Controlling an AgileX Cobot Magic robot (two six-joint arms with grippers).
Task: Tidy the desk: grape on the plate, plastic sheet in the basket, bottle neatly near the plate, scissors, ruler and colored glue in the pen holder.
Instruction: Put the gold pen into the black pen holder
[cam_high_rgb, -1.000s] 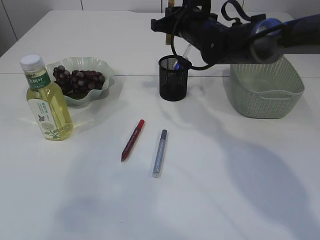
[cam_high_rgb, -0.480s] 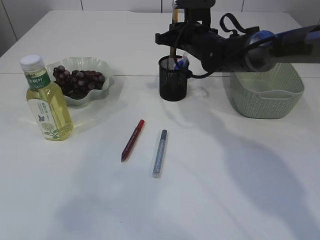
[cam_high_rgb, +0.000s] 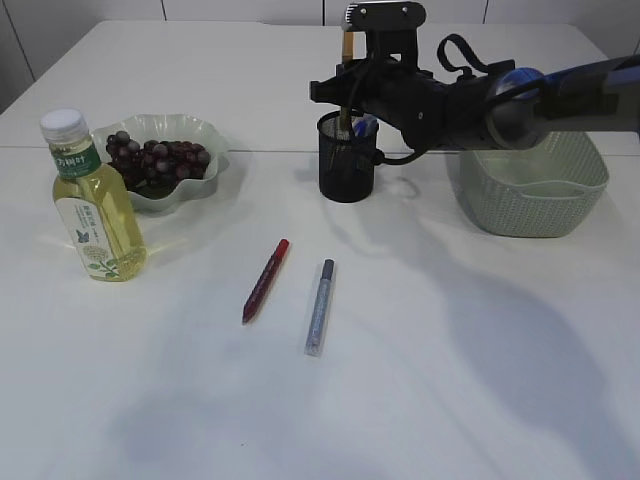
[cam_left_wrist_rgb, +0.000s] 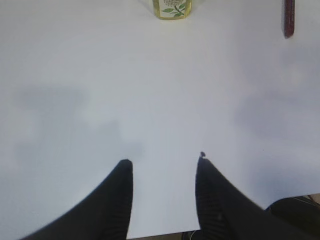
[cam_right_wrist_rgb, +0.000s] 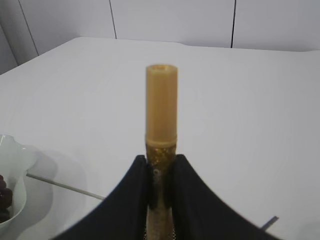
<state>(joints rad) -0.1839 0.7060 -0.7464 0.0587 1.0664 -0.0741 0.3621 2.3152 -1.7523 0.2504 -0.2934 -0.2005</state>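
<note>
Two glue pens remain on the table (cam_high_rgb: 420, 400): red glue pen (cam_high_rgb: 265, 280) and silver glue pen (cam_high_rgb: 319, 307), side by side, clear of the pen holder (cam_high_rgb: 347, 157). Right gripper (cam_right_wrist_rgb: 160, 172) now sits lower than a second ago, right over the holder, jaws still touching the gold glitter glue pen (cam_right_wrist_rgb: 161, 145), whose lower end has gone down into the cup. Grip looks to be easing; release probably imminent. Left gripper (cam_left_wrist_rgb: 164, 167) spread, empty, hovering over bare table. Bottle (cam_high_rgb: 92, 200) beside the grape plate (cam_high_rgb: 205, 135), unchanged.
</note>
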